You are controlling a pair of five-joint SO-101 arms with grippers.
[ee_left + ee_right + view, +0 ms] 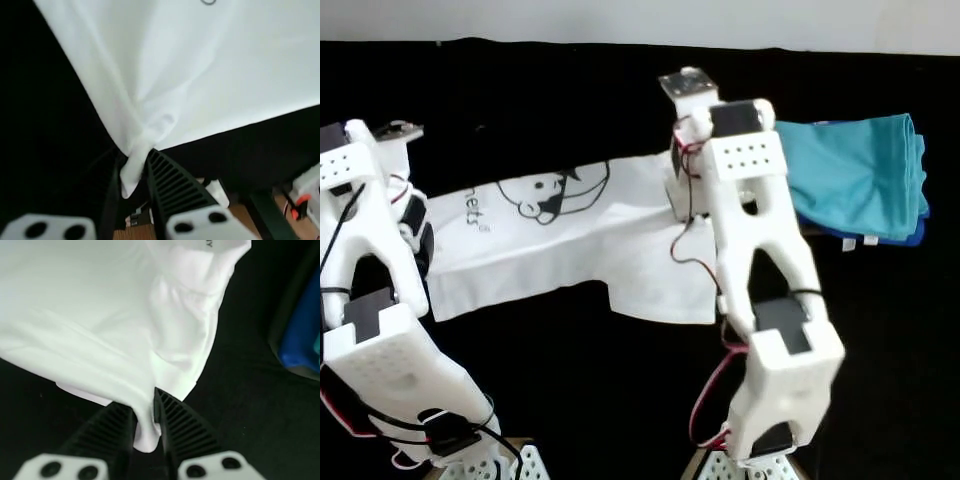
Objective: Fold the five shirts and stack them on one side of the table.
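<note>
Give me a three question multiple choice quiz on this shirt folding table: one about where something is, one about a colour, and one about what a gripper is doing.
1. Where does the folded stack lie?
A. under the white shirt
B. on the table, by the right arm
C. in the left gripper

2. What colour is the stack's top shirt?
A. red
B. yellow
C. teal

3. What is the left gripper doing?
A. shut on the white shirt
B. open above it
C. holding a blue shirt

Answers:
1 B: the high view shows the stack on the table just past the right arm.
2 C: a teal shirt lies over a blue shirt.
3 A: its wrist view shows white cloth bunched between its fingers.
</note>
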